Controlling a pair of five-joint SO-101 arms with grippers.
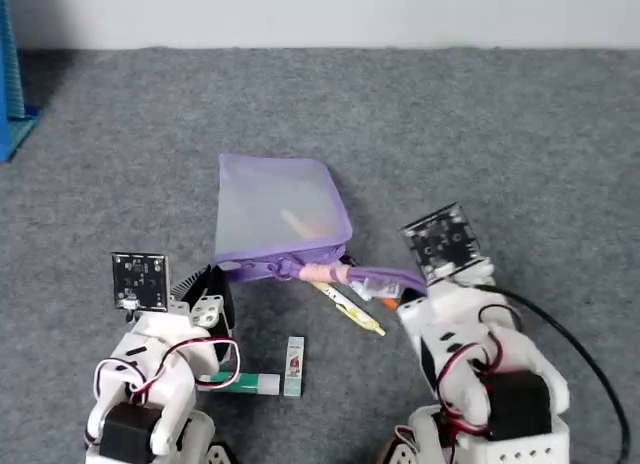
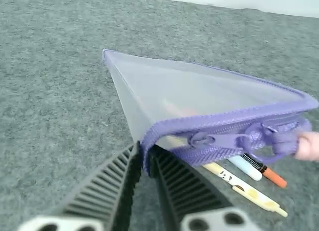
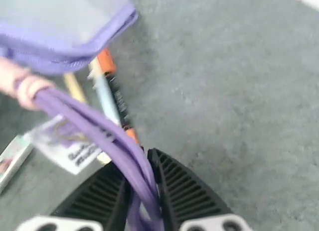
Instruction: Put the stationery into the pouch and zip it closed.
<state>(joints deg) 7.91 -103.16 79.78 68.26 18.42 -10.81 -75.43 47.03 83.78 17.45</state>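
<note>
On the grey carpet, the pouch (image 1: 275, 214) lies with the left gripper (image 2: 143, 159) clamped on its corner and the right gripper (image 3: 139, 164) clamped on its strap (image 3: 99, 126), best pulled straight along the zip, with pens (image 1: 350, 306) outside.

Open carpet (image 1: 500, 134) beyond pouch (image 1: 275, 209), pens (image 1: 350, 304) crowding its mouth, glue stick (image 1: 245, 382) lying nearby

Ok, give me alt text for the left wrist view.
The left hand pinches one corner of a translucent purple zip pouch on grey carpet, at the end of its zipper. A yellow pen, a pale blue pen and an orange-tipped marker lie beside the zipper edge, near the pouch's strap.
</note>
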